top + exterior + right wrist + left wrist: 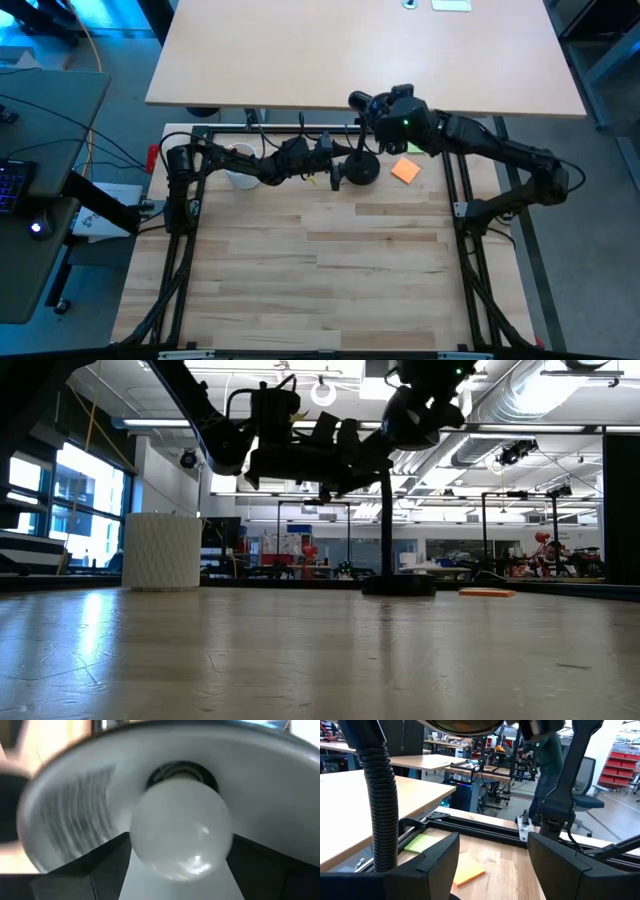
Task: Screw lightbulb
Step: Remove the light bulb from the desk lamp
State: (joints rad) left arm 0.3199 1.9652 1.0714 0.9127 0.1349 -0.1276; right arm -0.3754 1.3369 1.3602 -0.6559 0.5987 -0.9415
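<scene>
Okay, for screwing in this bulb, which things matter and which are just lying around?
Part of the job: lightbulb, sitting in the lamp shade; desk lamp; right end effector; left end effector.

Lying about: white cup, orange sticky pad, green note.

left arm [230, 162]: black jointed links, thin dark cables along it
right arm [500, 152]: dark, bulky, small green light near wrist
left fingers [432, 870]: matte black, angular, blocky
right fingers [105, 865]: dark, wedge-shaped
</scene>
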